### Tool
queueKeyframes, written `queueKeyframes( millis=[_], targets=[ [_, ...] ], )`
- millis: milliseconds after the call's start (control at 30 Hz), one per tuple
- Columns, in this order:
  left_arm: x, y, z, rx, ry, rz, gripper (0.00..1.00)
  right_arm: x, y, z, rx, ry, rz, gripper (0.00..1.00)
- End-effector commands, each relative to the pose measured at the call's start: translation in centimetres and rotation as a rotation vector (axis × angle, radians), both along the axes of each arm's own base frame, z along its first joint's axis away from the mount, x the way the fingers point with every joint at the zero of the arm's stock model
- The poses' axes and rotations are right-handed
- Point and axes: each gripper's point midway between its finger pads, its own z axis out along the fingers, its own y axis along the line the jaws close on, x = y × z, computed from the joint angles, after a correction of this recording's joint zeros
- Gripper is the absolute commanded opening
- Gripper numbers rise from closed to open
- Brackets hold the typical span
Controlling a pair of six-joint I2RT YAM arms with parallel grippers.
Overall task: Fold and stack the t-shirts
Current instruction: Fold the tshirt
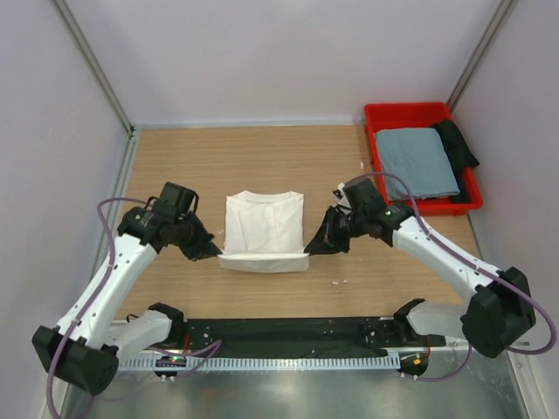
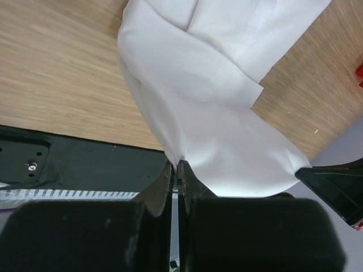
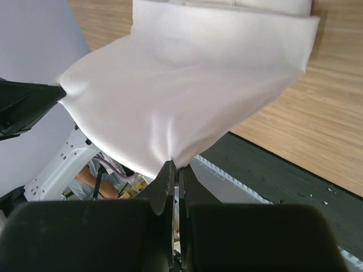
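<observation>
The white t-shirt (image 1: 264,223) lies partly folded in the middle of the table, its near edge lifted into a taut band (image 1: 263,261) between both grippers. My left gripper (image 1: 216,252) is shut on the band's left corner, and in the left wrist view the cloth (image 2: 210,124) runs up from my pinched left gripper (image 2: 175,165). My right gripper (image 1: 308,250) is shut on the right corner; white cloth (image 3: 187,85) hangs from my right gripper (image 3: 176,165). The grey-blue t-shirt (image 1: 416,161) lies folded in the red bin. No print shows on the white shirt.
The red bin (image 1: 398,114) stands at the back right with a dark cloth (image 1: 458,142) along its right side. A black strip (image 1: 279,334) runs along the table's near edge between the arm bases. Grey walls enclose the table on three sides.
</observation>
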Motion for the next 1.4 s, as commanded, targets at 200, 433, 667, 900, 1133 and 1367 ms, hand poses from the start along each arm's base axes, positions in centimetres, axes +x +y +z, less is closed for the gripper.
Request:
queueKeyframes(
  millis=[200, 433, 667, 900, 1133, 1367],
  targets=[
    [7.5, 0.9, 1.1, 0.078, -0.056, 0.021, 0.00, 5.5, 1.5, 2.2, 0.115, 0.002, 0.065, 0.02],
    [11.2, 1.7, 1.7, 0.113, -0.054, 0.041, 0.00, 8.6, 2.1, 3.2, 0.185, 0.030, 0.066, 0.01],
    [14.1, 1.2, 2.2, 0.104, -0.072, 0.045, 0.00, 10.4, 2.4, 3.6, 0.260, 0.073, 0.012, 0.01],
    [17.0, 1.2, 2.2, 0.113, -0.075, 0.043, 0.00, 13.7, 2.7, 3.6, 0.305, 0.069, -0.029, 0.01],
    [19.5, 1.3, 1.8, 0.117, -0.070, 0.042, 0.00, 16.2, 2.1, 2.0, 0.327, 0.075, -0.077, 0.01],
    [22.1, 1.2, 0.6, 0.116, -0.068, 0.035, 0.00, 18.8, 1.9, 0.8, 0.333, 0.062, -0.098, 0.01]
  ],
)
